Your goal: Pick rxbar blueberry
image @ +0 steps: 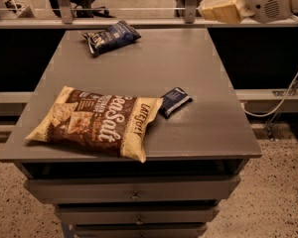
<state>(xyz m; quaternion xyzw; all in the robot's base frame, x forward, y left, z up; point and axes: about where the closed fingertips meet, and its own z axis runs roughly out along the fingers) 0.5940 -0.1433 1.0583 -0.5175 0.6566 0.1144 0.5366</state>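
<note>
At upper right of frame: gripper [222, 6] is being held beyond the table's [208, 58] far edge; opening cannot be told | rxbar blueberry [175, 101] is lying mid-frame, well down-left of it, just beside chip bag [97, 120] | long axis is slanting lower-left to upper-right

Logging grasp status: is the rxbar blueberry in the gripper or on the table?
On the table: rxbar blueberry lies flat by the chip bag; the gripper is upper right, apart.
</note>
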